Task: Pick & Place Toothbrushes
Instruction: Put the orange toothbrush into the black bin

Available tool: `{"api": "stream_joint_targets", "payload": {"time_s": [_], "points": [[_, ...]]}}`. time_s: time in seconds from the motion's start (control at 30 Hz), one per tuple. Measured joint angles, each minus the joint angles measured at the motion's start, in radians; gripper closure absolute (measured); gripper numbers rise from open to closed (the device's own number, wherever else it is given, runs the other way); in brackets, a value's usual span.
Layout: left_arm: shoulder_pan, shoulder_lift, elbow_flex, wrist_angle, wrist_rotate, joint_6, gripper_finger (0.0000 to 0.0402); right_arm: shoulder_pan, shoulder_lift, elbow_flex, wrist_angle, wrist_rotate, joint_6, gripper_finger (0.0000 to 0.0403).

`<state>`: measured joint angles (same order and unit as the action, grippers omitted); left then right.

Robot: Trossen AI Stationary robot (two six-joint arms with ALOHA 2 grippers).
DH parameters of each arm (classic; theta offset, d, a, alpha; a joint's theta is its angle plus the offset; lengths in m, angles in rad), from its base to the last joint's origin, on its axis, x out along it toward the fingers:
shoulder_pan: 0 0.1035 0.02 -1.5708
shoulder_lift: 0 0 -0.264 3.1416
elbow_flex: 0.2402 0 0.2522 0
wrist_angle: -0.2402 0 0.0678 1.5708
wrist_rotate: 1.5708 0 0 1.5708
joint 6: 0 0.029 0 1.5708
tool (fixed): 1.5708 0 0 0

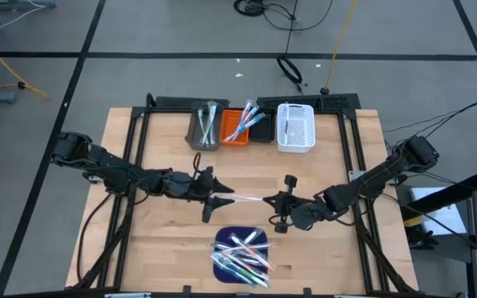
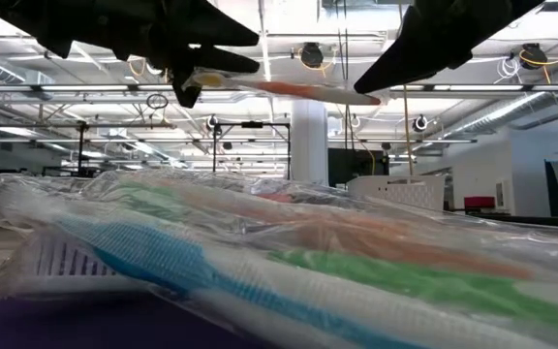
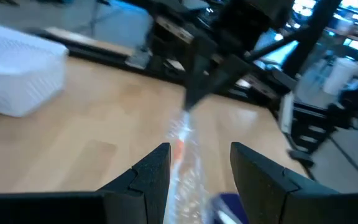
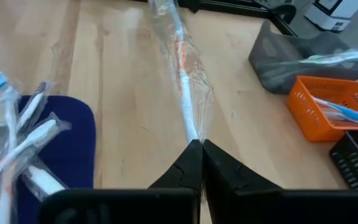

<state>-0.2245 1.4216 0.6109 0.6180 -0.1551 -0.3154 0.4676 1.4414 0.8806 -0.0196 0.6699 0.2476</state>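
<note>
Both arms reach inward over mid-table: right gripper (image 4: 200, 163) clenched on 1 end of a wrapped toothbrush (image 4: 182, 68), left gripper (image 3: 199, 171) parted around the other end, above the table (image 1: 164, 240).

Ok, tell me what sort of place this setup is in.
Probably a robotics lab or open industrial workspace. The low view shows a high ceiling with exposed lights and a white pillar. From above, the wooden table stands on a taped concrete floor with loose cables.
</note>
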Motion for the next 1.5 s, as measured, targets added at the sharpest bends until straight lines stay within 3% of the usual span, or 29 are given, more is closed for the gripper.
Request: {"api": "stream_joint_targets", "payload": {"time_s": [0.47, 0.57, 0.77, 1.2, 1.5], "points": [[0.002, 0.0, 0.0, -0.157, 0.072, -0.113, 0.0235, -0.032, 0.0, 0.0, 0.082, -0.048, -0.08, 0.0403], [0.002, 0.0, 0.0, -0.157, 0.064, -0.118, 0.0268, -0.044, 0.0, 0.0, 0.082, -0.092, -0.081, 0.0403], [0.019, 0.0, 0.0, -0.151, 0.058, -0.108, 0.0388, -0.049, 0.0, 0.0, 0.076, -0.126, -0.079, 0.0403], [0.041, 0.001, 0.0, -0.152, 0.032, -0.112, 0.04, -0.05, 0.0, 0.001, 0.007, -0.198, -0.065, 0.0398], [0.041, 0.001, 0.0, -0.152, -0.009, -0.112, 0.0401, -0.061, 0.0, 0.001, -0.019, -0.2, -0.05, 0.0331]]}}
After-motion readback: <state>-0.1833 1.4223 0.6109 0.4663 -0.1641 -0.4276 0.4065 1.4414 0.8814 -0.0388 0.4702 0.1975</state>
